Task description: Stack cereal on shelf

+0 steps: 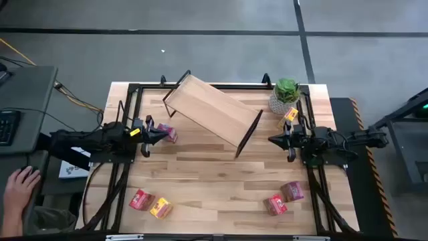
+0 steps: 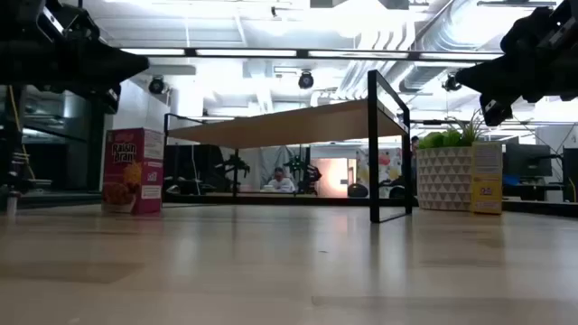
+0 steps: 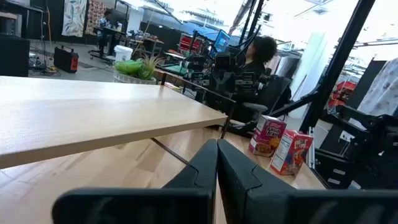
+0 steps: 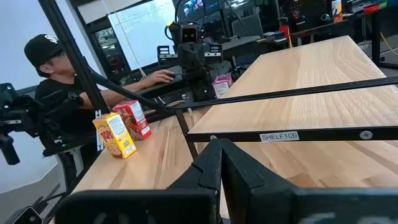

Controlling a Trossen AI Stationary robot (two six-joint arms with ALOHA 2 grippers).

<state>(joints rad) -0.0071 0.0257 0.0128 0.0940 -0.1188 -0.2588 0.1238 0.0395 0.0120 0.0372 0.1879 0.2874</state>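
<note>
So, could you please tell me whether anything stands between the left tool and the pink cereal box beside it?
Nothing visible does. The left tool sits right next to the pink cereal box, with only bare table around them; the shelf stands farther back.

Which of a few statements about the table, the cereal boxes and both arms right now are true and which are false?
1. The long light-wood shelf with black wire end frames has no cereal boxes on its top. True.
2. The small potted green plant stands on top of the shelf. False: it stands on the wooden tabletop, beside the shelf's end.
3. A red box and a yellow box sit together near the table's front edge on the left arm's side. True.
4. The right arm's tool is carrying a yellow box. False: its fingers are shut with nothing between them.
5. The left arm's tool is beside a small pink box. True.
</note>
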